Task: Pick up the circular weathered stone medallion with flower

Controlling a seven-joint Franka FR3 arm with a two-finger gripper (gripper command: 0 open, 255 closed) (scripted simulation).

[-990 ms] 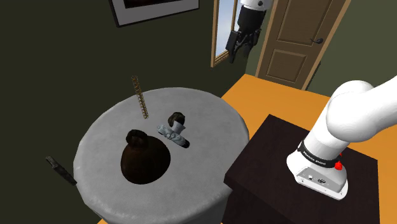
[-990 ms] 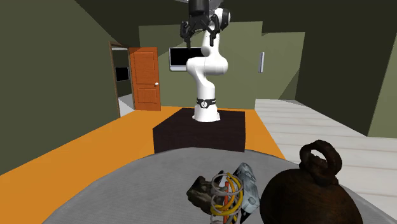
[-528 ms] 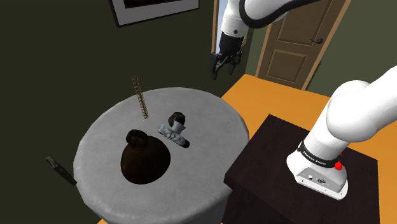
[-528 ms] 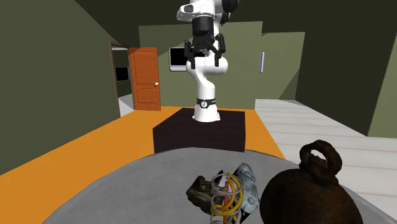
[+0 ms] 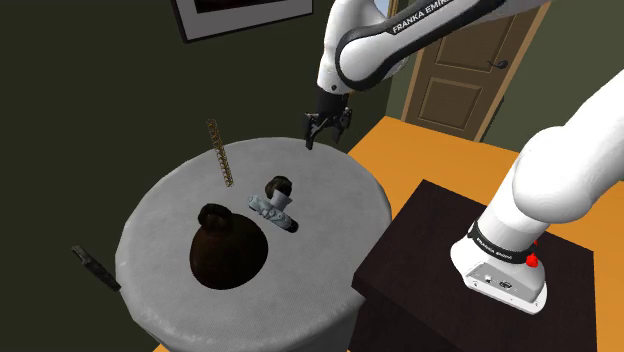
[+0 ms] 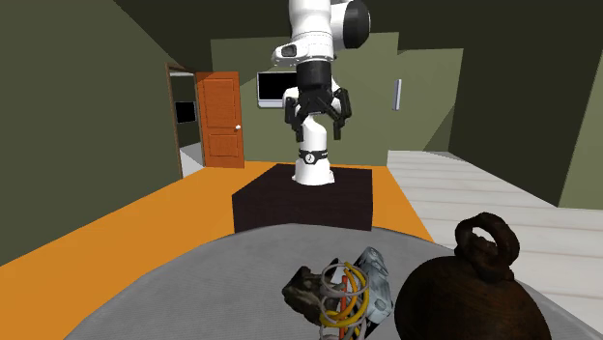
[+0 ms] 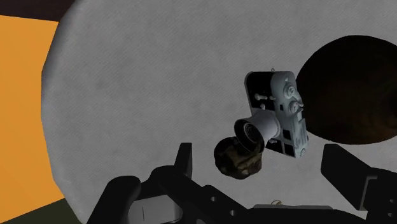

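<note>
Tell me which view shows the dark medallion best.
The wrist view: the medallion lies close, nearly whole, beside the grey camera. The shoulder view shows it small; the second exterior view shows it low, against coloured wires.

White arm (image 5: 565,160), dark joints, Franka Emika lettering (image 5: 425,17), black claw (image 6: 316,120), perhaps a red base button (image 5: 531,259)

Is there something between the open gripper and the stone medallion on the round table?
Nothing visible stands between the gripper and the medallion; there is just open air above the table. The grey camera lies close beside the medallion, on the side away from the gripper, so it may crowd one finger.
</note>
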